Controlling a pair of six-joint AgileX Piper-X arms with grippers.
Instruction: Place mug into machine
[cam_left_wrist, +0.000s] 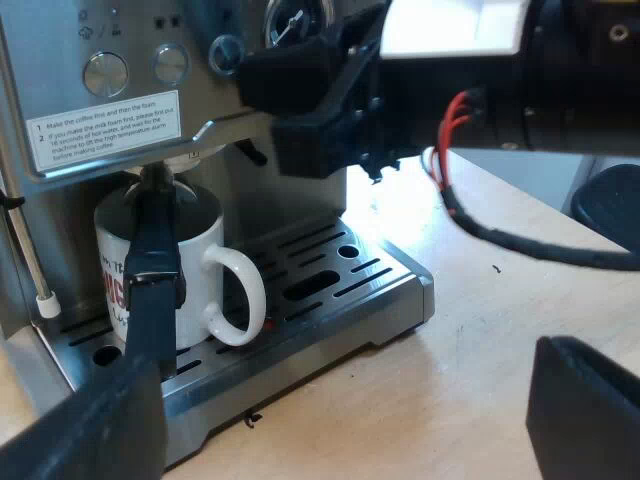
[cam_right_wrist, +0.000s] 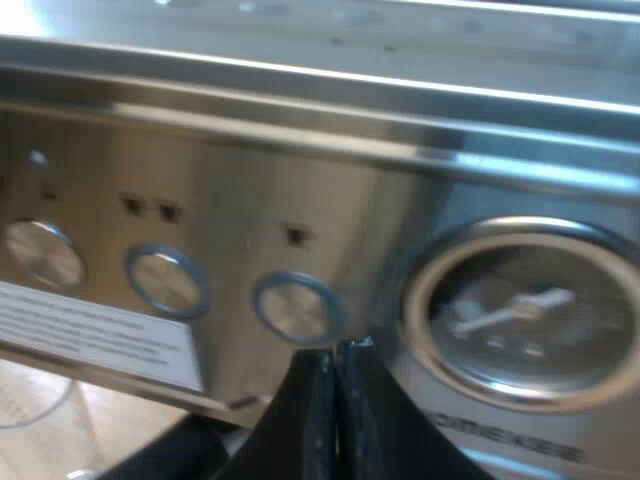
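Mug (cam_left_wrist: 198, 300) sits on machine's tray (cam_left_wrist: 345, 290); right hand (cam_right_wrist: 335, 362) closed at gauge (cam_right_wrist: 520, 310).

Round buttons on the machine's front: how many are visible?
3. One button is above the white label, one in the middle, one beside the pressure gauge. Others may be hidden.

Our right gripper (cam_right_wrist: 336, 352): fingers pressed together, tips just under nearest of 3 round buttons (cam_right_wrist: 292, 305) on espresso machine (cam_right_wrist: 400, 200) panel, beside pressure gauge (cam_right_wrist: 525, 310).

Mug (cam_left_wrist: 200, 270): white, red and dark lettering
Espresso machine (cam_left_wrist: 50, 50): brushed silver
Label (cam_left_wrist: 103, 128): white, black text
Counter (cam_left_wrist: 480, 330): pale wood grain
Gauge (cam_right_wrist: 525, 310): silver rim
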